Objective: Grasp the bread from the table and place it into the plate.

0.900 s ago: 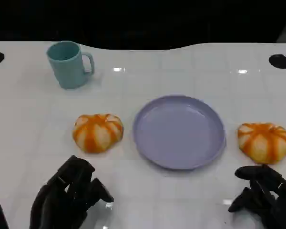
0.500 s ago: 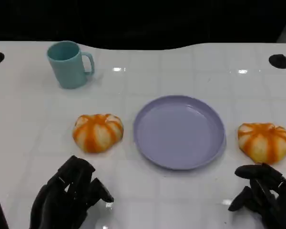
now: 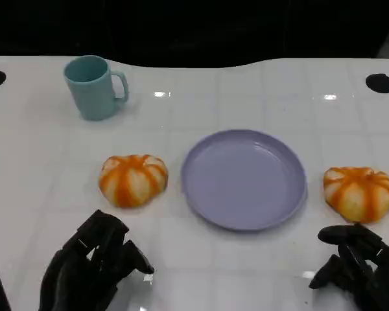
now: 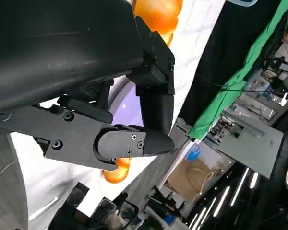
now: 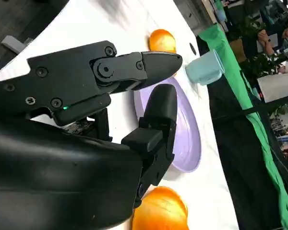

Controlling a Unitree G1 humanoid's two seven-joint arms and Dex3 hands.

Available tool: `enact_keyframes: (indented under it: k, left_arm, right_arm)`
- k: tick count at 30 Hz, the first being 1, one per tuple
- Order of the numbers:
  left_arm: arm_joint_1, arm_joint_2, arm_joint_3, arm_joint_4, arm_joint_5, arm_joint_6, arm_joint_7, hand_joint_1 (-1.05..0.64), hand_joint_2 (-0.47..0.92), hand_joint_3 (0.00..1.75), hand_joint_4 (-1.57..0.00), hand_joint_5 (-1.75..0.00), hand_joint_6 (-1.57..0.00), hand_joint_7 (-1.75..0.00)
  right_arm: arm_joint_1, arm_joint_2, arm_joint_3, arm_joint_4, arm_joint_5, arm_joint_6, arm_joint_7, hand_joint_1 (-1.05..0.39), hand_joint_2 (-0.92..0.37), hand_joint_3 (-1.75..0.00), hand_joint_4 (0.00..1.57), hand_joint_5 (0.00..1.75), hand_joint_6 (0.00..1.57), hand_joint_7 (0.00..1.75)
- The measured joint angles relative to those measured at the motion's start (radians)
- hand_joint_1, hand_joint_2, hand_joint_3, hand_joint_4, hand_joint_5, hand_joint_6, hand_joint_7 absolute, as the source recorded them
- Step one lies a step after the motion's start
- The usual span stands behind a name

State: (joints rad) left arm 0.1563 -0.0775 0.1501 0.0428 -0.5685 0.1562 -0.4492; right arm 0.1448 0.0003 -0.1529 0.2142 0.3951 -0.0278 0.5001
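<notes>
From the head camera we see a purple plate (image 3: 244, 179) mid-table with one bread roll (image 3: 133, 179) just beside it on the left and another roll (image 3: 359, 192) near its right rim; a teal mug (image 3: 94, 87) stands far back. Our left hand (image 3: 91, 267) and right hand (image 3: 356, 265) hover low with fingers loosely apart, holding nothing. At the left wrist, fingers (image 4: 153, 103) hang over bare table. At the right wrist, fingers (image 5: 156, 122) reach apart to the right of the plate (image 5: 189, 134), with a roll (image 5: 159, 210) close beneath.
</notes>
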Motion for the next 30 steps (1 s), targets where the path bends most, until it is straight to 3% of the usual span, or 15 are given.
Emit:
enact_keyframes:
  k: [6, 8, 11, 14, 17, 20, 26, 30]
  left_arm:
    - [-0.001, 0.018, -0.018, 0.02, 0.074, -0.114, -0.028, -0.51, 0.92, 0.36, -0.63, -1.75, -0.47, -1.54]
    - [-0.001, 0.019, -0.024, 0.035, 0.117, -0.163, -0.027, -0.5, 0.92, 0.34, -0.58, -1.6, -0.5, -1.32]
    - [-0.002, 0.024, -0.04, 0.063, 0.264, -0.368, -0.005, -0.54, 0.92, 0.28, -0.56, -1.49, -0.52, -1.16]
    - [-0.007, 0.048, -0.057, 0.069, 0.457, -0.57, 0.078, -0.55, 0.92, 0.21, -0.54, -1.35, -0.52, -0.98]
    - [-0.013, 0.076, -0.069, 0.094, 0.597, -0.724, 0.153, -0.48, 0.92, 0.08, -0.49, -1.06, -0.56, -0.63]
    - [-0.018, 0.109, -0.075, 0.134, 0.743, -0.843, 0.248, -0.48, 0.92, 0.06, -0.41, -0.95, -0.56, -0.47]
    - [-0.025, 0.193, -0.081, 0.149, 1.033, -0.918, 0.442, -0.56, 0.91, 0.02, -0.19, -0.66, -0.51, -0.12]
    - [-0.025, 0.251, -0.087, 0.096, 1.274, -0.91, 0.618, -0.59, 0.87, 0.0, -0.07, -0.54, -0.42, -0.04]
  right_arm:
    - [0.0, 0.0, 0.003, 0.0, 0.0, 0.0, 0.0, -0.7, -0.92, -0.24, 0.66, 1.49, 0.67, 1.11]
    - [0.0, 0.0, 0.004, 0.0, 0.0, 0.0, 0.0, -0.69, -0.92, -0.24, 0.66, 1.49, 0.67, 1.11]
    - [-0.001, 0.001, 0.004, 0.002, 0.001, 0.0, 0.0, -0.69, -0.92, -0.24, 0.66, 1.49, 0.67, 1.1]
    - [-0.005, 0.001, 0.003, 0.006, 0.002, 0.0, 0.0, -0.69, -0.92, -0.24, 0.66, 1.49, 0.67, 1.1]
    - [-0.008, 0.001, 0.003, 0.006, 0.005, 0.002, 0.0, -0.69, -0.92, -0.22, 0.66, 1.48, 0.68, 1.09]
    - [-0.008, 0.001, 0.004, 0.004, 0.004, 0.006, -0.002, -0.69, -0.92, -0.21, 0.67, 1.48, 0.69, 1.08]
    - [-0.006, 0.002, 0.008, -0.008, 0.002, 0.007, -0.012, -0.7, -0.92, -0.2, 0.68, 1.48, 0.7, 1.09]
    - [-0.003, 0.004, 0.009, -0.017, 0.004, 0.014, -0.016, -0.71, -0.92, -0.19, 0.69, 1.47, 0.69, 1.09]
